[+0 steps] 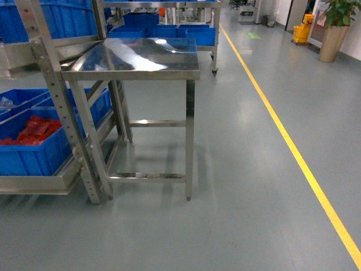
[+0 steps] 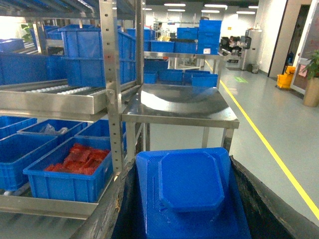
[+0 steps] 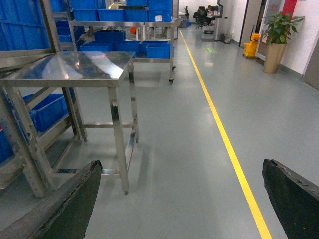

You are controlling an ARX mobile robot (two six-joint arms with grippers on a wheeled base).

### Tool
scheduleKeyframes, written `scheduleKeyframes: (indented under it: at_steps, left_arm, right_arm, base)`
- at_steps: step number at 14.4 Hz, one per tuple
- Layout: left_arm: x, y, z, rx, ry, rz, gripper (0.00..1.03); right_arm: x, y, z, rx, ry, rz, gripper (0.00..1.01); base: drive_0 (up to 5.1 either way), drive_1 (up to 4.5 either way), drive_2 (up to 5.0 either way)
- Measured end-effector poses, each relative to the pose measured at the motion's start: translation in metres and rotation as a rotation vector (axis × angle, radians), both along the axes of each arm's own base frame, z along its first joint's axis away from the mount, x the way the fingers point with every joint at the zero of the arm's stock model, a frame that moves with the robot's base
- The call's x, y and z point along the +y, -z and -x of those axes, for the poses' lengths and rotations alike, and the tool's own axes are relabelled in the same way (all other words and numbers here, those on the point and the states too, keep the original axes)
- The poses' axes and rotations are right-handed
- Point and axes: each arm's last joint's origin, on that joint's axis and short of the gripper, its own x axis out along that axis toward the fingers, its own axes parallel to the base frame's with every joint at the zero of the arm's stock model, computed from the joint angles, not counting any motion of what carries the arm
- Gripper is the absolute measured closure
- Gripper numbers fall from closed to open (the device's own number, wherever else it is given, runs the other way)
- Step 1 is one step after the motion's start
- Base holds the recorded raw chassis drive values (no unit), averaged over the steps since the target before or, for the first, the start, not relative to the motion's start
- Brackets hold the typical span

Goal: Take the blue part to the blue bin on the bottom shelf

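Head view: the steel counter (image 1: 135, 59) stands beside the rack, where a blue bin (image 1: 34, 148) holding red pieces sits on the bottom shelf (image 1: 34, 183); neither hand shows.

Left wrist view: the left hand (image 2: 185, 199) grips the blue part (image 2: 189, 186), a chunky, stiff, probably light plastic piece with smooth faces that could slip; its edges look the safest hold.

Right wrist view: the right hand (image 3: 184, 196) is spread wide and empty over the floor (image 3: 199, 149).

Bright even ceiling light, glare on the steel table (image 1: 141, 56), mild softness.
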Motion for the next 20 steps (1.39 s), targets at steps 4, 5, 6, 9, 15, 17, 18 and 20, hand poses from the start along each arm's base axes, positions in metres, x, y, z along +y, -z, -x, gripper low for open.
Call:
scheduleKeyframes:
  at_steps: [4,5,6,9,15,17,18,20]
  left_arm:
    - [0.0,0.0001,0.0,0.0,0.0,0.0,0.59]
    - [0.0,0.0005,-0.0001,0.004,0.0,-0.001,0.59]
    - [0.0,0.0001,-0.0001,0.0,0.0,0.0,0.59]
    - [0.0,0.0003,-0.0001,0.003,0.0,-0.001,0.59]
    - [0.0,0.0002,0.0,0.002,-0.001,0.0,0.59]
    - [-0.0001,0.0006,-0.0003,0.006,0.0,-0.001,0.59]
    - [-0.0002,0.0006,-0.0006,0.006,0.0,-0.001,0.59]
    - [-0.0001,0.0002,-0.0003,0.002,0.0,0.0,0.59]
  right_arm:
    - [0.0,-0.0004,0.0,-0.005,0.0,0.0,0.03]
    - [0.0,0.0,0.0,0.0,0.0,0.0,0.03]
    - [0.0,-0.0005,0.0,-0.005,0.0,0.0,0.03]
    - [0.0,-0.0002,0.0,-0.002,0.0,0.0,0.03]
    - [0.0,-0.0003,0.0,-0.003,0.0,0.0,0.03]
    - [0.0,-0.0006,0.0,-0.006,0.0,0.0,0.03]
    - [0.0,0.0001,0.0,0.001,0.0,0.0,0.03]
    - [0.0,0.0,0.0,0.0,0.0,0.0,0.03]
  base:
    - [-0.1,4.2,-4.4]
    - [-0.1,4.2,-4.4]
    - [-0.1,4.2,-4.4]
    - [-0.1,4.2,-4.4]
    - [-0.1,4.2,-4.4]
    - [-0.1,4.2,-4.4]
    - [-0.1,4.2,-4.4]
    - [-0.1,4.2,-4.4]
